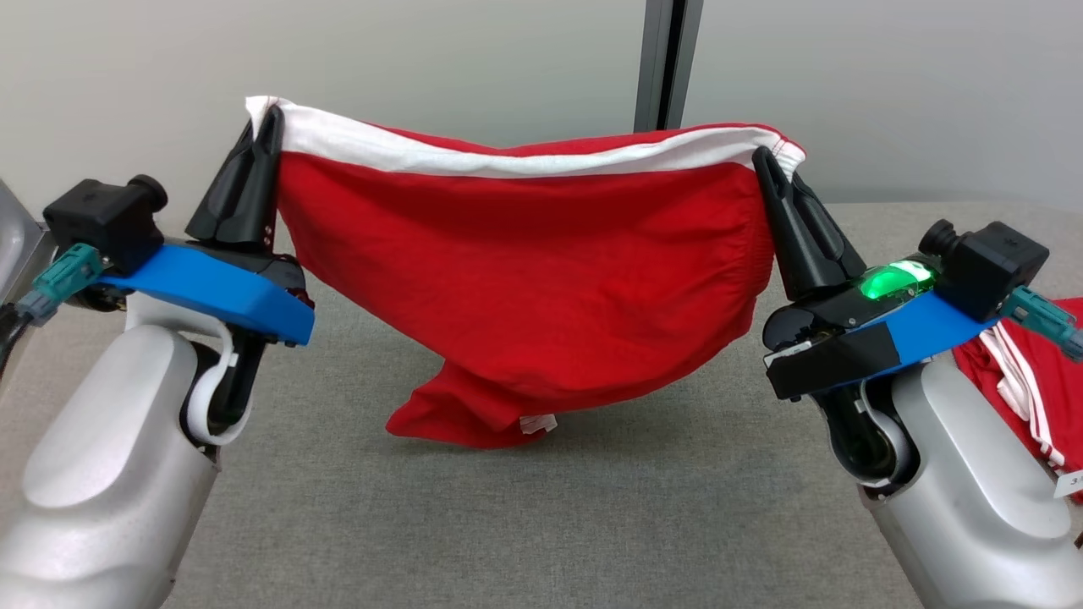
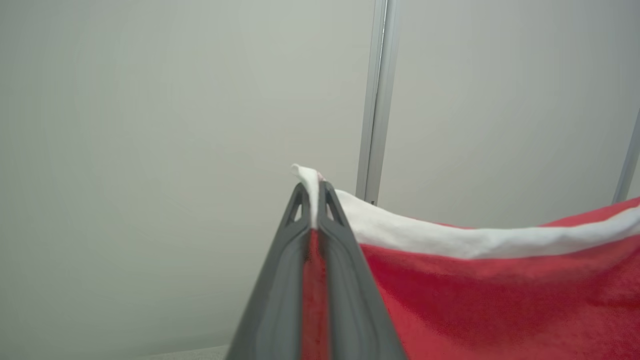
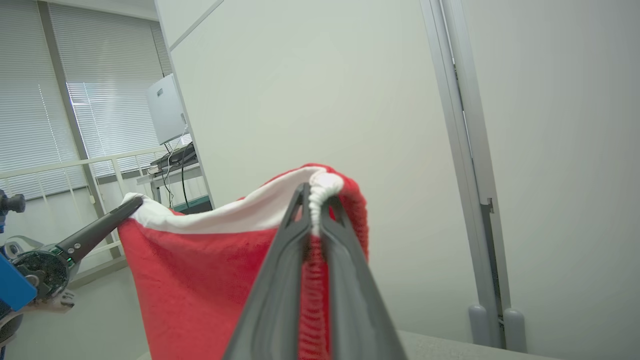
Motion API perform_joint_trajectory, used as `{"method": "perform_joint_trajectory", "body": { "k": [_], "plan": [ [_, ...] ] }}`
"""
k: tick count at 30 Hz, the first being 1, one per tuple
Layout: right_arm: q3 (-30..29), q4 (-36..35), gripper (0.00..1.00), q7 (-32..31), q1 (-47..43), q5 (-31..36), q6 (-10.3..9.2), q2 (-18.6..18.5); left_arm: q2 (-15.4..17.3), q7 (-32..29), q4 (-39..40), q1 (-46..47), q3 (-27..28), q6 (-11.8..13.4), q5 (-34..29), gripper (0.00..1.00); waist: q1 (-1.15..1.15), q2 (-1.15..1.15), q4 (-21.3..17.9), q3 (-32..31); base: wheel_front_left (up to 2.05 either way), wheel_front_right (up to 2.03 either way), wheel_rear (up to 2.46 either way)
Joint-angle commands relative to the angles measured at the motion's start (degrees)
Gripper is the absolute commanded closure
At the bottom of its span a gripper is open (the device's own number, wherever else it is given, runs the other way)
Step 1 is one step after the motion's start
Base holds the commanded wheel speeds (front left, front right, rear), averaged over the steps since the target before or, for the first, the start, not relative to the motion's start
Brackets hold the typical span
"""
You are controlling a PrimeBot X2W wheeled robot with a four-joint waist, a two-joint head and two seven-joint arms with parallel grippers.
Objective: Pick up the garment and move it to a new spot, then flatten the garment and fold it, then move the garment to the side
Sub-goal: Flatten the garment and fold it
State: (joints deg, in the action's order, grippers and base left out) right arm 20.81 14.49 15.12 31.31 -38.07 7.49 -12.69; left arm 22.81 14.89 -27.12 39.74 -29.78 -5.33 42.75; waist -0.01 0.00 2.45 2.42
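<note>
The left hand (image 1: 269, 118) pinches a leg hem and the right hand (image 1: 761, 156) the waistband end of the single red shorts (image 1: 525, 279), whose loose part hangs near the desk (image 1: 508, 524). One other red garment (image 1: 1041, 381) lies at the desk's right edge.

Backdrop: plain pale grey-green wall panels (image 1: 338, 51), matte and evenly lit, split by one vertical grey metal post (image 1: 668, 59); in front of them a table (image 1: 550, 524) covered in grey woven fabric. Right wrist view, off to one side: windows with lowered white slatted blinds (image 3: 25, 100), daylight coming through, and a white railing (image 3: 75, 162) in front of them. At the panel edge a white box (image 3: 165, 107) sits above a small desk (image 3: 172, 172), with dark cables hanging down to it.
</note>
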Motion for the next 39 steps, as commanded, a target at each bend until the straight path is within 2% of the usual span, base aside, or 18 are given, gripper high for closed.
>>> {"method": "perform_joint_trajectory", "body": {
  "k": [1,2,6,11,16,19,22,25,27,31,39],
  "plan": [
    [1.1,-0.4,1.0,0.0,1.5,-0.5,0.0,-1.4,1.4,-0.9,2.5,-1.1,0.5,1.1,-0.3,1.0,0.01,0.0,-0.2,-0.6,0.0,0.0,0.0],
    [2.0,-0.5,1.0,0.0,2.8,-1.1,0.0,-2.6,2.2,-1.9,5.8,-1.9,0.9,2.2,0.2,1.0,0.01,0.0,-0.2,-0.7,0.0,0.0,0.0],
    [2.8,0.3,1.0,0.0,5.4,-1.5,0.0,-4.5,3.6,-3.7,9.7,-1.9,1.6,3.6,0.7,1.0,0.01,0.0,-0.1,0.6,0.0,0.0,0.0],
    [4.6,3.5,1.0,0.0,12.8,-0.4,0.0,-6.6,3.8,-5.2,11.8,2.2,1.9,5.1,-0.4,1.0,0.01,0.0,-0.1,4.8,0.0,0.0,0.0],
    [5.2,8.1,1.0,0.0,23.5,4.5,0.0,-6.3,2.5,-3.7,7.7,10.9,2.0,5.3,-3.4,1.0,0.01,0.0,0.0,10.1,0.0,0.0,0.0],
    [4.4,10.0,1.0,0.0,30.1,8.1,0.0,-6.0,0.6,-1.5,3.9,16.8,2.5,5.0,-5.4,1.0,0.01,0.0,0.4,13.0,0.0,0.0,0.0],
    [3.0,9.9,1.0,0.0,34.9,12.3,0.0,-5.7,-1.0,0.0,1.4,22.7,3.6,4.8,-7.9,1.0,0.01,0.0,1.1,15.4,0.0,0.0,0.0],
    [1.9,9.0,1.0,0.0,36.8,15.3,0.0,-6.1,-3.3,0.3,2.6,25.9,6.1,4.4,-10.8,1.0,0.01,0.0,2.0,16.9,0.0,0.0,0.0],
    [1.2,8.2,1.0,0.0,35.8,16.3,0.0,-6.4,-4.9,0.3,4.0,24.6,8.3,3.5,-12.9,1.0,0.01,0.0,2.5,17.4,0.0,0.0,0.0],
    [3.8,7.6,1.0,0.0,29.6,16.3,-0.01,-7.5,-8.4,0.3,5.1,16.6,11.8,1.5,-15.8,1.0,0.01,0.0,3.1,16.9,0.0,0.0,0.0],
    [7.4,5.3,1.0,0.0,8.9,12.2,0.0,-7.5,-15.0,0.3,4.2,-7.8,19.4,-1.4,-19.1,1.0,0.01,0.0,3.5,13.3,0.0,0.0,0.0]
  ]
}}
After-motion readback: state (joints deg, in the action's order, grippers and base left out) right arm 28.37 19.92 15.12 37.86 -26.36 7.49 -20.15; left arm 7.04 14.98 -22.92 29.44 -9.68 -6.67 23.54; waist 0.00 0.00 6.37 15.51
